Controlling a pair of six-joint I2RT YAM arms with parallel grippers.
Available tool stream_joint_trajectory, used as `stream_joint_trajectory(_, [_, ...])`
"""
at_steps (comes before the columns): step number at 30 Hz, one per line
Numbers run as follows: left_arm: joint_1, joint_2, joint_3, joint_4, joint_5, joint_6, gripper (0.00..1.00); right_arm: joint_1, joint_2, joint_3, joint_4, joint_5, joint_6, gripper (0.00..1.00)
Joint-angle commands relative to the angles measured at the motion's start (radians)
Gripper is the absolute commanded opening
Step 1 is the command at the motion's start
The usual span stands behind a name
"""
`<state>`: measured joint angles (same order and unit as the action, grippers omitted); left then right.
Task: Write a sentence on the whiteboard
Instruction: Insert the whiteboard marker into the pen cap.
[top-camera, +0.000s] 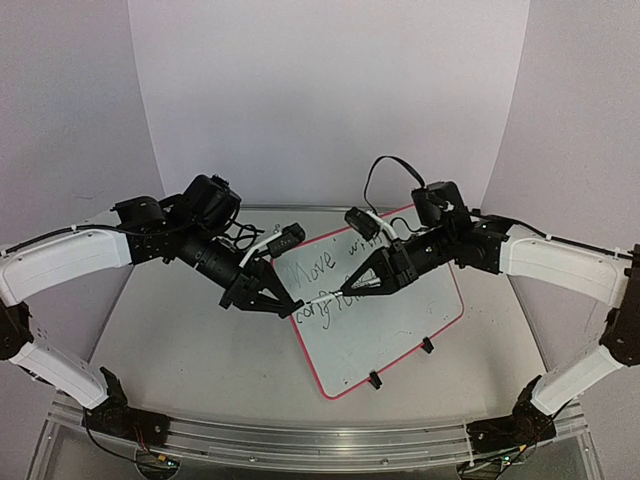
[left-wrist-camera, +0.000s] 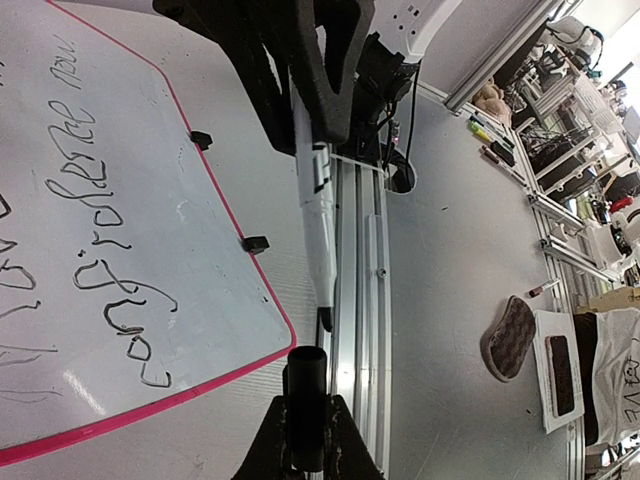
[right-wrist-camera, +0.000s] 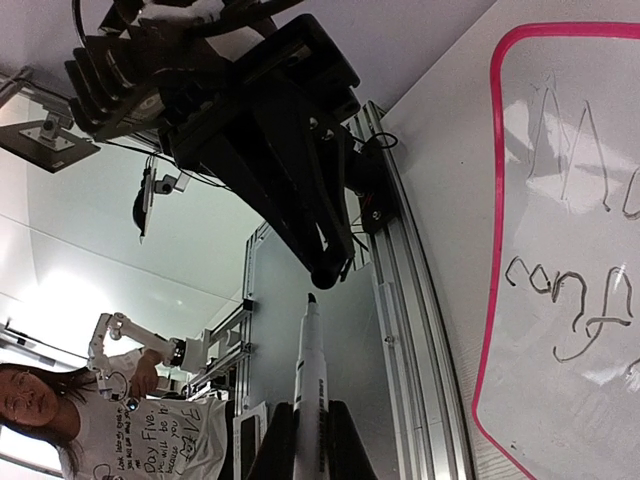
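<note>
Grey table, whiteboard, right fingers clamped on marker over sentence, left fingers gripping black cap at board's edge

Pale grey tabletop, whiteboard with pink-red rim lying on it right of the middle, turned at a slant, metal rail along near edge

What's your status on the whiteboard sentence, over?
Right tool shut on white marker. Left tool shut on black cap, facing marker tip. Sentence in two rows on whiteboard. Nothing between tip and cap.
</note>
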<state>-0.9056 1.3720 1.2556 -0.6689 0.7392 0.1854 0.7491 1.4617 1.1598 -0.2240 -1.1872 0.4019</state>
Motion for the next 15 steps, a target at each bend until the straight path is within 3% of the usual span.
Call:
stream_joint_trajectory(1, [-0.009,-0.005,0.009,0.028,0.014,0.022,0.0,0.012,0.014,0.049,0.012,-0.026,-0.009,0.0])
stream_joint_trajectory(15, [-0.02,0.002,0.018,0.02,0.009,0.028,0.0,0.018,0.029,0.053,0.012,-0.017,-0.019,0.0])
